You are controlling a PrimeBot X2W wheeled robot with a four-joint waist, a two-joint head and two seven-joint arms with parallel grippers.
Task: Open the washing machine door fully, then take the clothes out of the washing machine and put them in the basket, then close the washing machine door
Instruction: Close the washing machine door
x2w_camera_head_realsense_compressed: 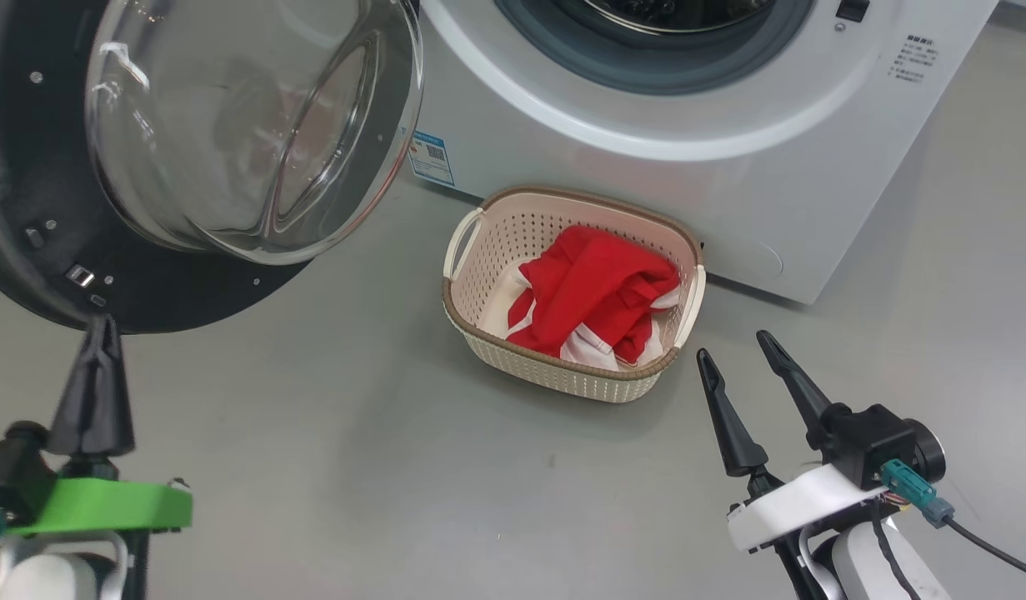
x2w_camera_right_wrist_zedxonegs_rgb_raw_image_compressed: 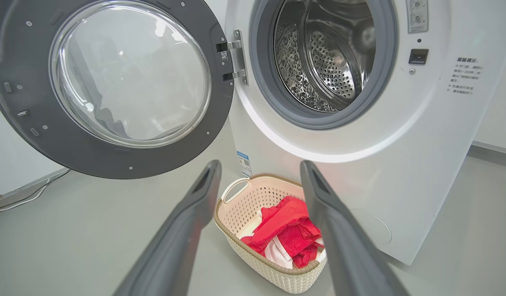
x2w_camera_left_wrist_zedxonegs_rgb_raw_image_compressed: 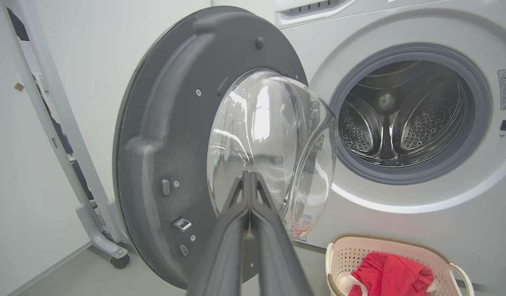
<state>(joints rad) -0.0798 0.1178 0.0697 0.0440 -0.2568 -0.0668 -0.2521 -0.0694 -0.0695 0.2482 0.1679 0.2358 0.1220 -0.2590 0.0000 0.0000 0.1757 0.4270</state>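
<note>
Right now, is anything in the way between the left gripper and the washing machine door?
No, nothing I can see. The shut left gripper points at the door, with nothing between them. The basket sits off to the side, by the washing machine.

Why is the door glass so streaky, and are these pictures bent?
Head view: bright glints streak the door glass. Left wrist view: the wide lens bulges the door; the shut left gripper looks soft. Right wrist view: the right gripper blurs up close.

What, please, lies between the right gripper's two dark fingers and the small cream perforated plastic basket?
A stretch of bare grey floor, seen in the head view; the right gripper hangs open, clear of the basket.
</note>
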